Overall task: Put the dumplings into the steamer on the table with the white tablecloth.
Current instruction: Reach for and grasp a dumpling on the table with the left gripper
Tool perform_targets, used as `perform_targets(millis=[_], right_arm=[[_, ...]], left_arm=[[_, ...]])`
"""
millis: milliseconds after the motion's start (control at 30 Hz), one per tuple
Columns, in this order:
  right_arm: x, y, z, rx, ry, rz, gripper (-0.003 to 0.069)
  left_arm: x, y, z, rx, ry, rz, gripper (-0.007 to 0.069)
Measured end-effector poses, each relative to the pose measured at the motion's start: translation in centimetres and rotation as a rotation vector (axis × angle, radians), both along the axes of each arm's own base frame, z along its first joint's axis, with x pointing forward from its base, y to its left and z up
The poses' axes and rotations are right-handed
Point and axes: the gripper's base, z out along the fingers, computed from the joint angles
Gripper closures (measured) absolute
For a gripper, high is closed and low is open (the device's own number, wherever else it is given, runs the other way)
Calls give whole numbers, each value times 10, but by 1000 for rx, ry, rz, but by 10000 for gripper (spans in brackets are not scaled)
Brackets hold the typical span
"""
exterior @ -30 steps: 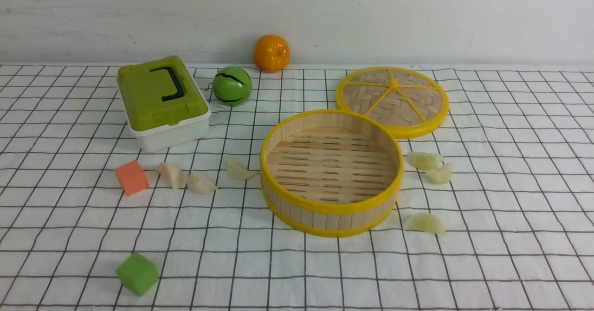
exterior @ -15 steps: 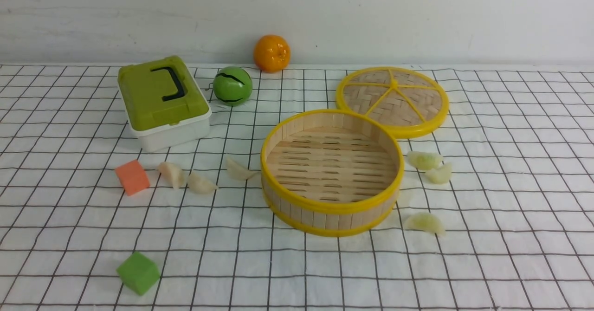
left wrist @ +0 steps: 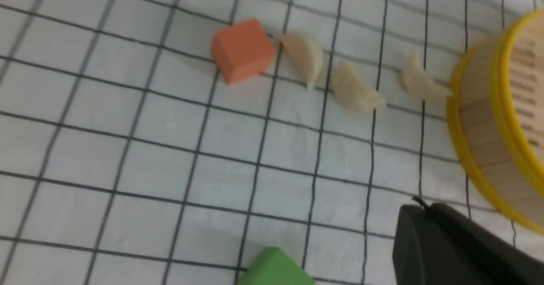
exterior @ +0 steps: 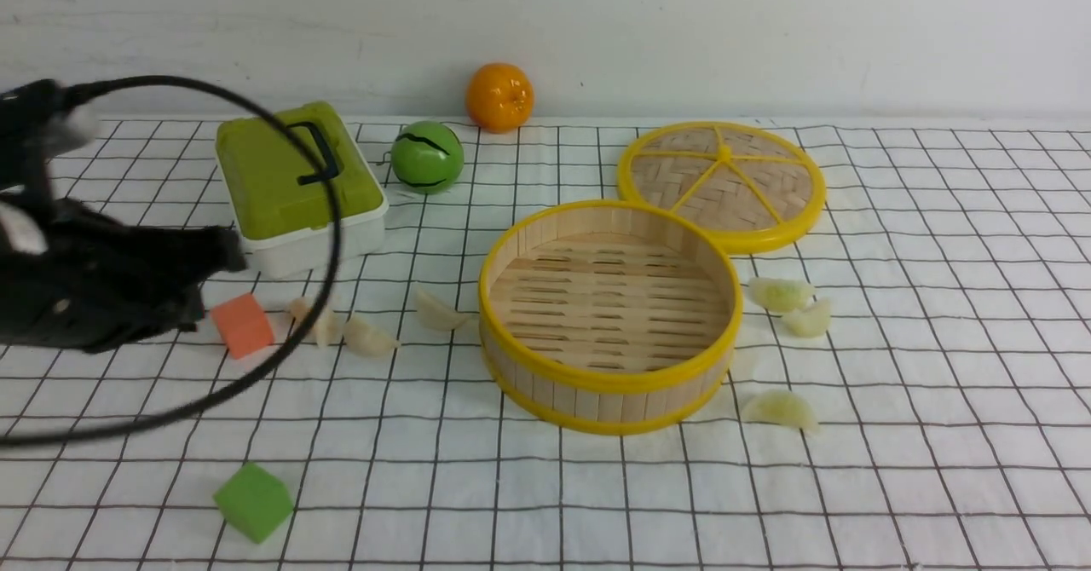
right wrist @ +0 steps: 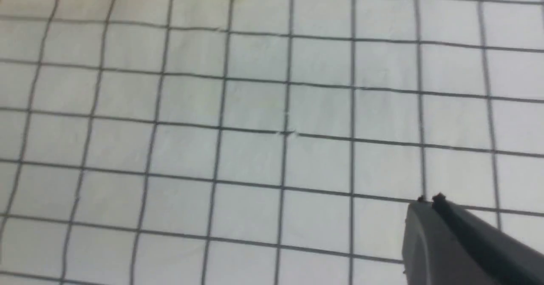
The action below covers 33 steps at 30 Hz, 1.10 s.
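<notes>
**A:** The left tool point(exterior: 223, 257) is swinging into the front view from the left edge; a second ago no arm was showing over this counter point(exterior: 938, 486). Its jaws are pressed together and carrying nothing.

**B:** Its black cable point(exterior: 336, 222) is looping across the green-lidded box point(exterior: 294, 175). What's the other side doing?

**A:** The right tool point(right wrist: 429, 204) is showing only in its own wrist view. It's closed and empty too, hanging over bare white tablecloth point(right wrist: 255, 106).

**B:** So I'm judging the left arm is opening the play. Just beyond its tip the orange cube point(exterior: 243, 324) is sitting, then three cream-white dumplings point(exterior: 368, 337) are running in a line toward the steamer point(exterior: 597, 402).

**A:** None of them is shifting. The steamer is standing mid-counter with its slatted floor bare, so all six pieces are waiting outside.

**B:** The three yellow-green dumplings point(exterior: 777, 294) are lying on its right side, two close together and one nearer us.

**A:** They're glossy little crescents. I'm guessing they'll be slippery to pinch, so that tool will need opening first.
</notes>
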Motion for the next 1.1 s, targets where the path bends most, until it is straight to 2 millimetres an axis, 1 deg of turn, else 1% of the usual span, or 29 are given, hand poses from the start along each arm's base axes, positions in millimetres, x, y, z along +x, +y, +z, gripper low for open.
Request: perform_targets(millis=[33,67,133,167,200,233,267,333,400,533,600,633,667,700,800,833,933,967,1033,1067,1100], right_arm=[[1,2,1,8,-17,22,659],[2,4,2,10,-36,39,659],[4,5,5,3,-72,62,659],[5,6,5,-7,-89,72,659],[5,6,6,-10,-92,75,659],[6,5,6,-21,-108,82,659],[6,5,7,-26,-111,85,659],[7,5,5,-30,-121,83,659],[7,4,0,-32,-125,76,659],[7,5,-17,0,-126,45,659],[8,5,-18,15,-139,32,659],[8,5,-19,15,-140,32,659],[9,5,-17,25,-156,23,657],[9,5,-17,25,-160,22,657],[10,4,-16,26,-177,15,656],[10,4,-16,27,-177,15,656],[11,4,-15,28,-188,10,652],[11,4,-15,28,-189,10,652],[11,4,-15,27,-192,9,650],[11,4,-15,27,-192,9,650],[11,4,-15,27,-192,9,650]], left_arm=[[9,-3,-6,1,49,-7,637],[26,-8,-8,-14,94,-10,637],[47,-13,-20,-11,158,-14,637],[62,-17,-28,-10,188,-14,635],[63,-17,-26,-11,182,-14,634],[82,-21,-37,-10,210,-9,620],[94,-23,-47,-15,233,3,597],[111,-26,-56,-29,244,27,545],[124,-28,-66,-43,253,65,469],[143,-27,-76,-32,216,130,314],[150,-25,-83,-15,193,158,249],[152,-24,-84,-15,190,170,239],[156,-23,-92,3,183,190,213],[157,-22,-93,6,183,197,208],[164,-20,-112,29,191,241,197],[164,-20,-113,30,190,242,197],[173,-20,-131,36,183,260,209],[173,-20,-131,35,184,260,210],[176,-21,-139,35,191,263,236],[176,-21,-140,35,192,263,239],[176,-21,-144,38,202,265,280]])
